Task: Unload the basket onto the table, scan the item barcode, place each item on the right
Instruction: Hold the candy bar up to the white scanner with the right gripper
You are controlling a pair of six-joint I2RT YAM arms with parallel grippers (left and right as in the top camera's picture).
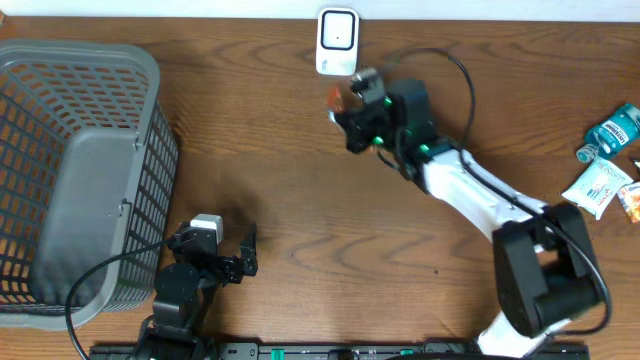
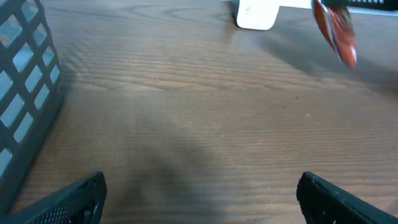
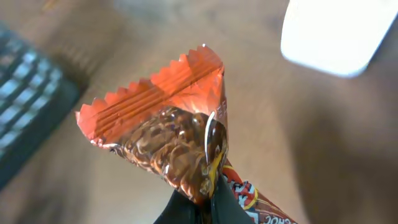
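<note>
Wrapper (image 3: 168,137), glossy orange, zigzag-crimped, pinched by right hand (image 3: 202,202); left hand (image 2: 199,200) spread over woodgrain table (image 2: 186,93).

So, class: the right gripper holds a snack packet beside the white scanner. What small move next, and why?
Probably ease the snack packet closer to the white scanner, turning its printed side toward it: the right gripper holds it short of the scanner, and no barcode shows.

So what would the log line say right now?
right gripper: shut on snack packet, near white scanner | left gripper: open, empty, beside basket
</note>
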